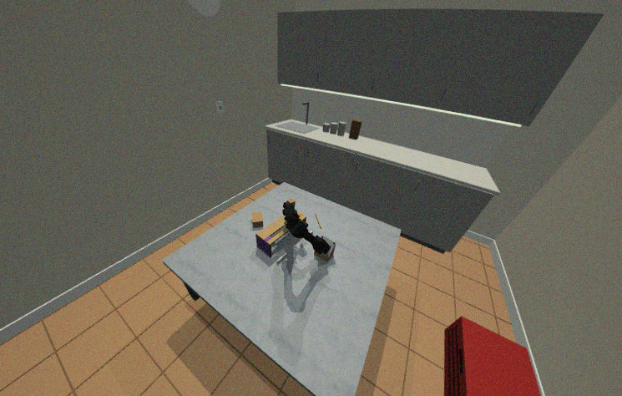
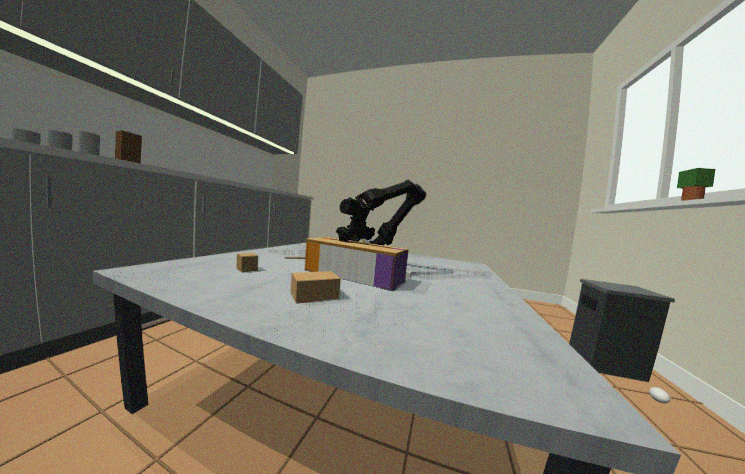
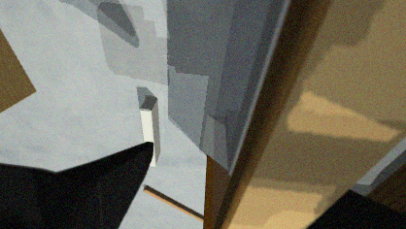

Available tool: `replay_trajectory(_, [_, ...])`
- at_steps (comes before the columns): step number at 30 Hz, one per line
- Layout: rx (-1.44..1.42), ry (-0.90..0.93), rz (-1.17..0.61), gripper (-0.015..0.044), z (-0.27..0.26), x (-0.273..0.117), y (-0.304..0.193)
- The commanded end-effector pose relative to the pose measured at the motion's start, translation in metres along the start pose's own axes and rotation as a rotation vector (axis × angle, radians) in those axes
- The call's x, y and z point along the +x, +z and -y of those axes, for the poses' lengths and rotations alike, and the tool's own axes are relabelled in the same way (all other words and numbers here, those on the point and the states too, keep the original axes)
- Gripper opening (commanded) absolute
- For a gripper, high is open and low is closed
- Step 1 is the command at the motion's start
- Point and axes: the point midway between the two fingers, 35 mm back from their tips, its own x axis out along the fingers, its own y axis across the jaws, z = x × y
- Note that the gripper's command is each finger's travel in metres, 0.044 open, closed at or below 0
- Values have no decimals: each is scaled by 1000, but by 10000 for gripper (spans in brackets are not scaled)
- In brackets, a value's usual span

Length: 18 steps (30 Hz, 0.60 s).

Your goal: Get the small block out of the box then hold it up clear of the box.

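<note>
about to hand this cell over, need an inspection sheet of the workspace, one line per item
surface: grey table, shadows across it
job's things: long box with a purple end and an orange end, standing on the table; small block not made out
clutter: larger wooden block, smaller wooden block, thin stick, white bar
grippers: one, open, wall of the long box between its fingers
cables: nothing seen
surroundings: grey cabinets, red unit, dark bin, white oval thing on the tiled floor
</note>
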Motion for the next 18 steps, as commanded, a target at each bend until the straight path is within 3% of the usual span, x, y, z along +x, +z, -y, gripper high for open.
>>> replay_trajectory(1, [-1, 1, -3, 400, 0, 3, -9])
replay_trajectory(18, [-1, 1, -4, 400, -1, 13, -36])
